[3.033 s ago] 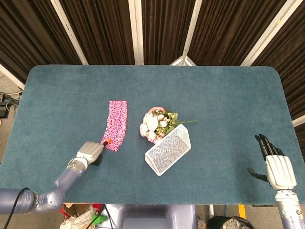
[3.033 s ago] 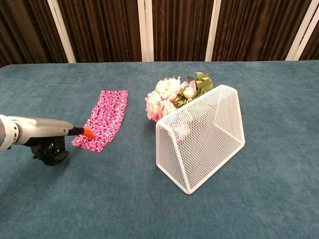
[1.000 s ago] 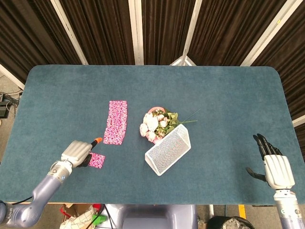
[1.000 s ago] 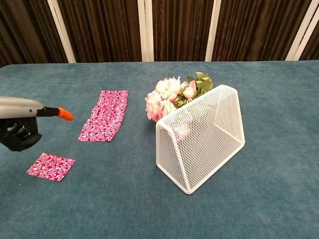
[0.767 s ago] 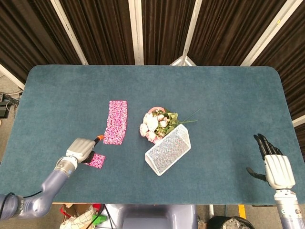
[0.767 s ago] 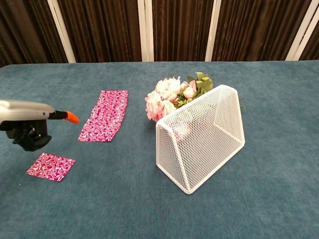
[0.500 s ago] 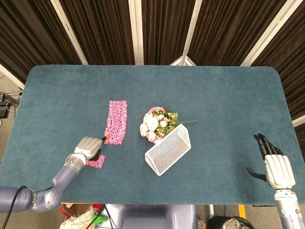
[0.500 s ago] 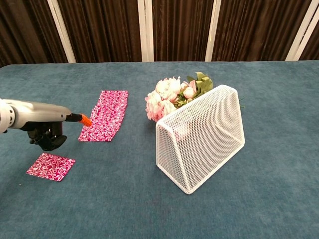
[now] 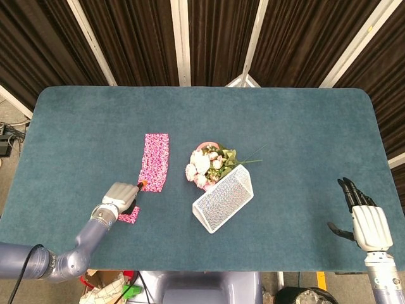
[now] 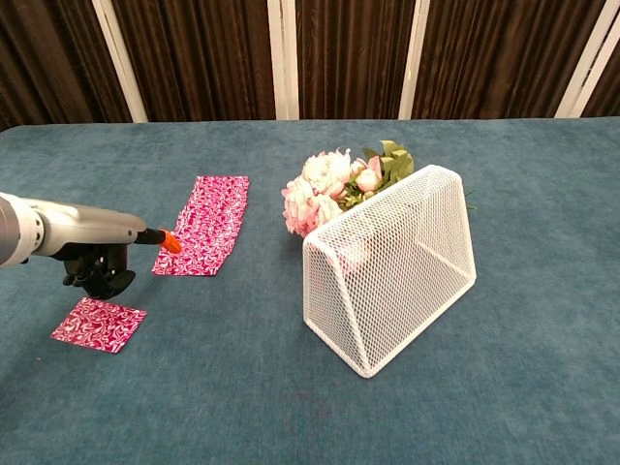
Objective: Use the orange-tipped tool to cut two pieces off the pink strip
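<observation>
The pink patterned strip (image 9: 155, 161) (image 10: 205, 222) lies flat on the teal table, left of centre. A separate pink piece (image 9: 129, 216) (image 10: 99, 323) rests nearer the front edge, partly hidden under my left hand in the head view. My left hand (image 9: 121, 196) (image 10: 95, 268) points a finger, whose orange tip (image 9: 143, 183) (image 10: 170, 241) sits at the strip's near left corner. My right hand (image 9: 366, 221) hovers open near the table's front right edge, holding nothing; it shows only in the head view.
A bunch of pink and white flowers (image 9: 207, 166) (image 10: 334, 188) lies at the table's centre. A white wire-mesh basket (image 9: 223, 197) (image 10: 392, 263) lies tipped on its side against them, just right of the strip.
A separate piece was slid away from the strip's near end and now lies apart near the front edge. My left hand then carried the orange tip forward, back to the strip's near corner.
</observation>
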Controlling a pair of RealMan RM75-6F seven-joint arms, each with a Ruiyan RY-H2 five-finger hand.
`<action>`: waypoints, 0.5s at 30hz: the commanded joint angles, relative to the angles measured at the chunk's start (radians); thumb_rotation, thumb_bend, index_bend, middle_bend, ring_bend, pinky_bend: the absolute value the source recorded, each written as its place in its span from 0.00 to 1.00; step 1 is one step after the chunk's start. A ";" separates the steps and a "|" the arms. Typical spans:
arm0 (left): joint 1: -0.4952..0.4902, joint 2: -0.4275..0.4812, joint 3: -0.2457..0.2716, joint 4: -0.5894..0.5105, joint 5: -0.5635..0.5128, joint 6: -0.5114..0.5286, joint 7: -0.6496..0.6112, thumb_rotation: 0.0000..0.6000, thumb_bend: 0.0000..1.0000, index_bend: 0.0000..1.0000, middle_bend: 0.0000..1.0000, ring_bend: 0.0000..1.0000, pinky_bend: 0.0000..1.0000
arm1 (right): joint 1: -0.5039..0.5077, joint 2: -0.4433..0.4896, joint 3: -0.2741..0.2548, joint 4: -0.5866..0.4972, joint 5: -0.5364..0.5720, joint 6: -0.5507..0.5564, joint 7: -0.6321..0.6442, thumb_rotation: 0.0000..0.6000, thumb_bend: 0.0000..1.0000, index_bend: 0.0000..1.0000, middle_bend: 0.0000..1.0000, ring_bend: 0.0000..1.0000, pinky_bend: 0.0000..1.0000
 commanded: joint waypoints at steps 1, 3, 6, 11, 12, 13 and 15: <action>-0.009 -0.008 -0.002 0.004 -0.011 0.002 0.007 1.00 0.90 0.00 0.85 0.72 0.64 | 0.000 0.000 -0.001 0.000 0.000 -0.001 0.000 1.00 0.19 0.00 0.09 0.21 0.31; -0.013 -0.013 -0.004 0.007 -0.017 0.002 0.009 1.00 0.90 0.00 0.85 0.72 0.64 | 0.001 0.000 -0.001 0.000 0.000 -0.002 0.000 1.00 0.19 0.00 0.09 0.21 0.31; -0.024 -0.025 -0.007 0.016 -0.031 -0.005 0.016 1.00 0.90 0.00 0.85 0.72 0.64 | 0.000 0.001 0.000 0.000 0.002 -0.002 0.001 1.00 0.18 0.00 0.09 0.21 0.31; -0.035 -0.035 -0.006 0.027 -0.057 -0.005 0.023 1.00 0.90 0.00 0.84 0.73 0.64 | 0.000 0.002 0.000 0.001 0.001 -0.001 0.005 1.00 0.18 0.00 0.09 0.21 0.31; -0.036 -0.036 -0.005 0.028 -0.061 -0.005 0.025 1.00 0.90 0.00 0.84 0.73 0.64 | 0.000 0.002 -0.001 0.001 0.000 -0.001 0.005 1.00 0.18 0.00 0.09 0.21 0.31; -0.038 -0.037 -0.003 0.028 -0.067 -0.005 0.027 1.00 0.90 0.00 0.84 0.73 0.64 | 0.000 0.002 0.000 0.001 0.000 -0.001 0.006 1.00 0.19 0.00 0.09 0.21 0.31; -0.042 -0.039 -0.001 0.030 -0.078 -0.003 0.031 1.00 0.90 0.00 0.85 0.73 0.64 | -0.001 0.002 -0.001 0.001 -0.001 0.000 0.006 1.00 0.19 0.00 0.09 0.21 0.31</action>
